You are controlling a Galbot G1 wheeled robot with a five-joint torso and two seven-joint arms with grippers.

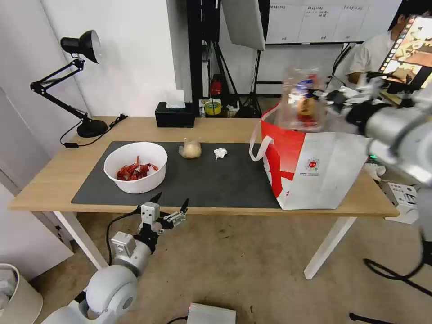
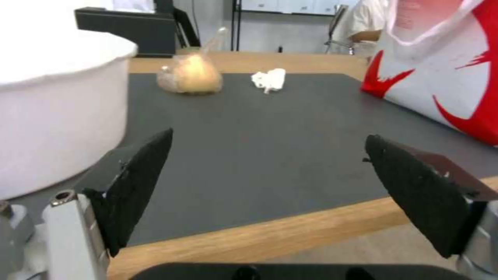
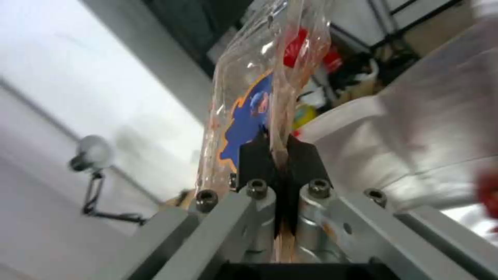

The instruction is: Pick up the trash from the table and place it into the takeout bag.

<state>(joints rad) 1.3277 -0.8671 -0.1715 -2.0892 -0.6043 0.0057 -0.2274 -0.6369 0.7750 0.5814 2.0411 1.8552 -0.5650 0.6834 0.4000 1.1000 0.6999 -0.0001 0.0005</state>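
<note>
Clear tray (image 1: 302, 100) in right pincer (image 3: 278, 155) above takeout bag (image 1: 315, 171)

Clear glossy plastic tray (image 1: 302, 96), matt dk-grey mat (image 1: 211, 177) on light-wood table (image 1: 54, 180), smooth white bowl (image 1: 135, 167).

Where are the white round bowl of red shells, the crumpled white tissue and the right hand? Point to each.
white round bowl of red shells (image 1: 135, 182): head view, front wall.
crumpled white tissue (image 1: 220, 153): head view, middle.
right hand (image 3: 278, 149): right wrist view, between fingertips, shut on the clear hinged plastic tray (image 3: 244, 101).
</note>
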